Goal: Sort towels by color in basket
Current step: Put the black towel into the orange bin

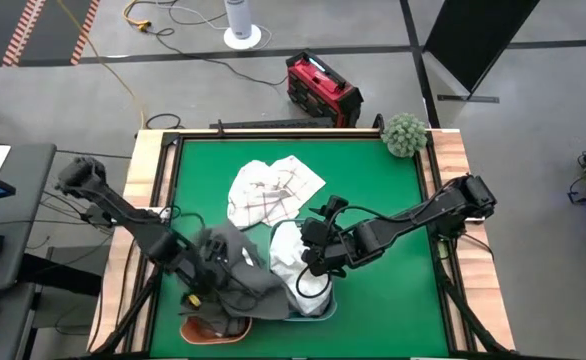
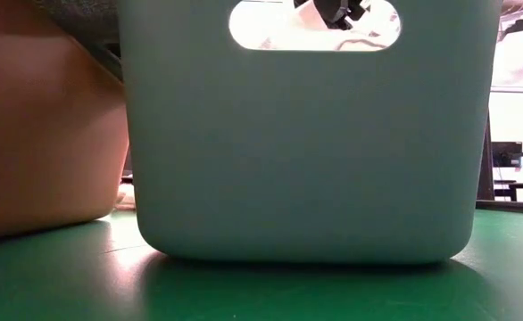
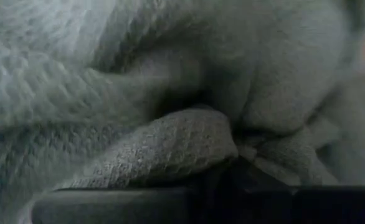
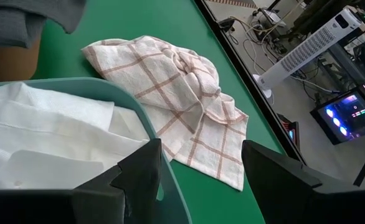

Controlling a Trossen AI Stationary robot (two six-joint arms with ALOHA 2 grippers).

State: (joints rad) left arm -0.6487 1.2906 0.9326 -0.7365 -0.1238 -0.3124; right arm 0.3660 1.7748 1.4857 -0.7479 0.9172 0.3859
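A: Where are the towels?

B: A dark grey towel (image 1: 235, 262) hangs from the left hand (image 1: 201, 285) over the near edge of the counter (image 1: 383, 210), above a rust-coloured basket (image 1: 213, 327). White towels (image 4: 45, 146) lie in the teal basket (image 2: 306, 134) beside it. A red-checked towel (image 4: 182, 99) lies loose on the counter, farther back.

A: So which step is this?

B: I'd judge the grey one is being carried to its basket. Next it needs lowering and releasing there, without draping over the teal rim.

A: And the hands?

B: The left hand's wrist view is filled with grey cloth pressed right against it, so it seems clamped on the towel. The right hand (image 4: 198, 168) is partly open and empty, hovering at the teal basket's rim.

A: Anything unclear?

B: The low view is blocked by the teal basket, the rust basket is mostly covered by cloth, and its contents are hidden.
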